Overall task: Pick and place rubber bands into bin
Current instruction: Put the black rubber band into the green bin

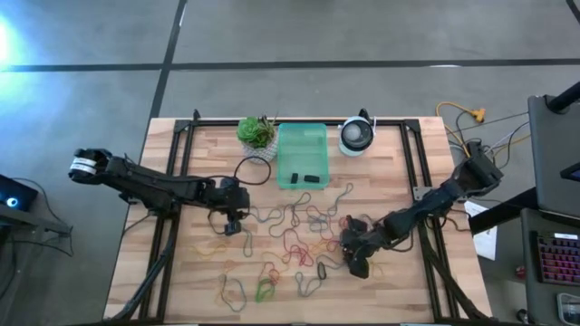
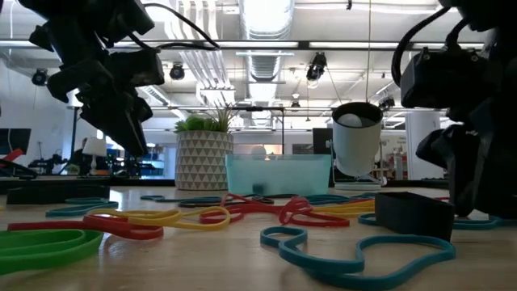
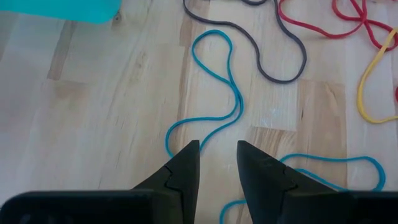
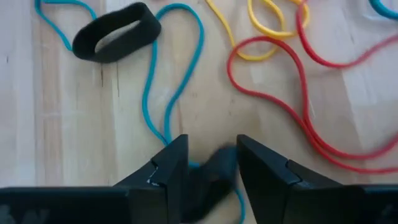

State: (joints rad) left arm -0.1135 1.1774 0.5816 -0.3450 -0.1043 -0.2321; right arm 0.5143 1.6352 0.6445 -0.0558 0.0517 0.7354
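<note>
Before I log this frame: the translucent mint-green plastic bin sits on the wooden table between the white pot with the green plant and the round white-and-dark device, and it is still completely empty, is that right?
Not quite. The translucent mint-green plastic bin does sit between the white pot with the green plant and the round white-and-dark device, but it is not empty: the high view shows small dark pieces inside it.

From up top I see open wood along the table (image 1: 163, 272) on its left side and near the front corners. The rubber bands (image 1: 294, 237) sprawl across the middle. At the back the bin (image 1: 302, 154) sits squeezed between the potted plant (image 1: 256, 132) and the round white device (image 1: 357, 136), so only its front side is reachable.
</note>
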